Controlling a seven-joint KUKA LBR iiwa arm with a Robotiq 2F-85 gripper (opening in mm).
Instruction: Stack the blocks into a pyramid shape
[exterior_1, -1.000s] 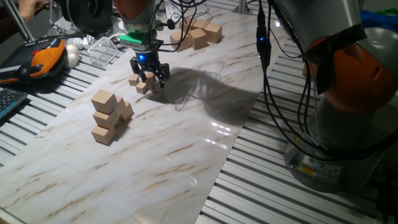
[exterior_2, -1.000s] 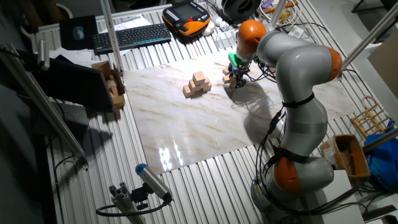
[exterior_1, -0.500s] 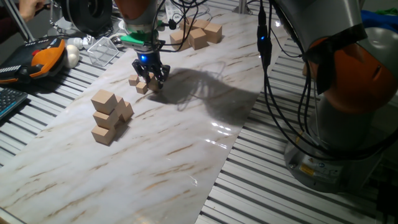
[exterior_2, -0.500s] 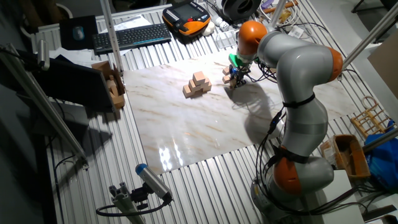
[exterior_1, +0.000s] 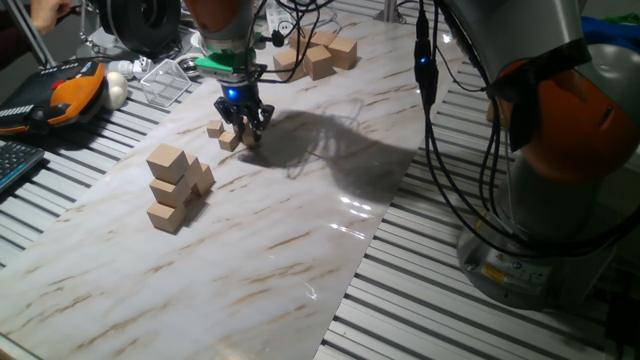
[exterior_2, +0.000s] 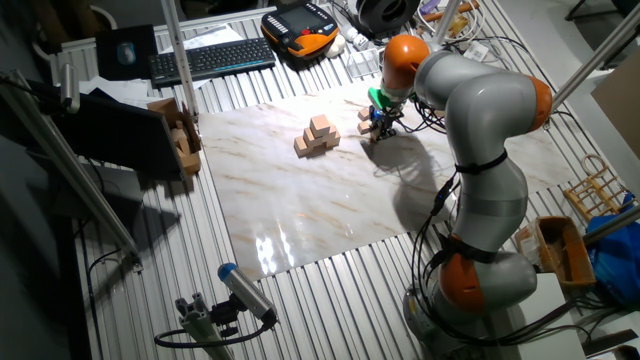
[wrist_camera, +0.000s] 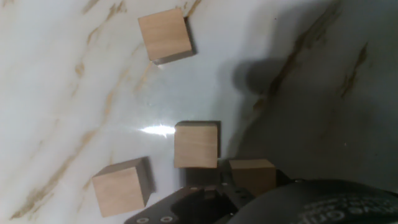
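Several tiny tan blocks lie on the marble board (exterior_1: 300, 220). In the fixed views my gripper (exterior_1: 243, 127) (exterior_2: 378, 129) stands low on the board, its fingers drawn in on one block that they mostly hide. Two loose blocks (exterior_1: 215, 129) (exterior_1: 229, 141) sit just to its left, close together. In the hand view three blocks (wrist_camera: 164, 35) (wrist_camera: 196, 144) (wrist_camera: 121, 186) lie free on the marble, and a fourth block (wrist_camera: 252, 173) sits tight against the dark gripper body at the bottom edge.
A stepped pile of medium tan cubes (exterior_1: 172, 188) (exterior_2: 318, 135) stands left of the gripper. Large tan cubes (exterior_1: 320, 55) lie at the board's far end. A clear plastic box (exterior_1: 165, 80), an orange pendant (exterior_1: 75, 90) and a keyboard (exterior_2: 210, 58) lie off the board.
The gripper's fingers have drawn in from wide open to tight around the small block. The hand has stayed in place over it.
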